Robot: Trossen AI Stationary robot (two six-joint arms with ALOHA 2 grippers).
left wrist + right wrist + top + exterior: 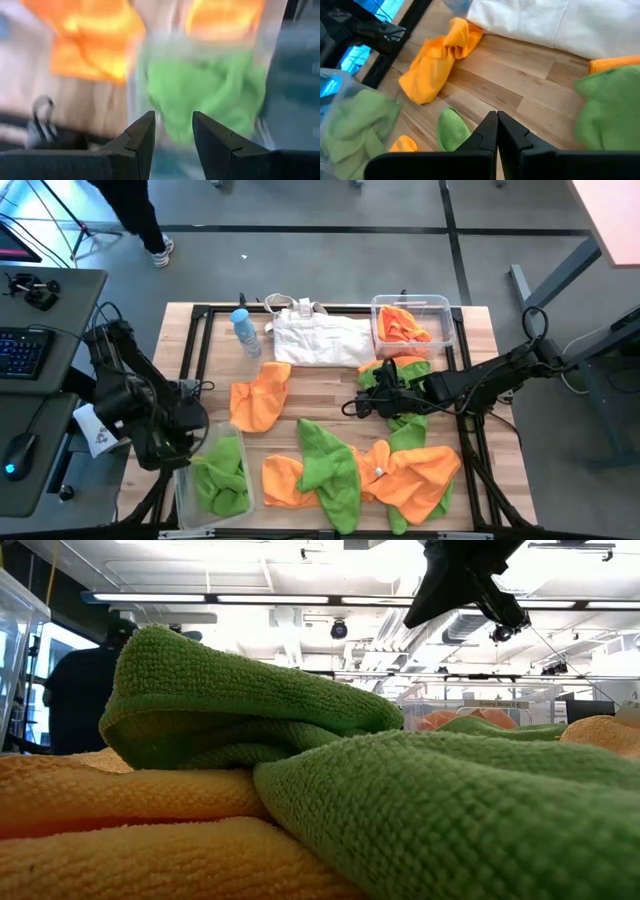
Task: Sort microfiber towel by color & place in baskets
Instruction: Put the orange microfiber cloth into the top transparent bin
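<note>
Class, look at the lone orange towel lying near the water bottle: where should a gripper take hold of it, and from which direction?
Grip the orange towel at its bunched, raised fold nearest the bottle, coming straight down from above; that ridge stands proud of the table while the rest lies flat.

The high camera is looking straight down on the whole table (330, 375) from well above. The low camera is sitting at tabletop level, pressed close against a green towel (400, 800), facing the room. Both wrist cameras are looking forward past their fingers, sharing the green-filled basket (210, 95) and orange towel (437, 62).
</note>
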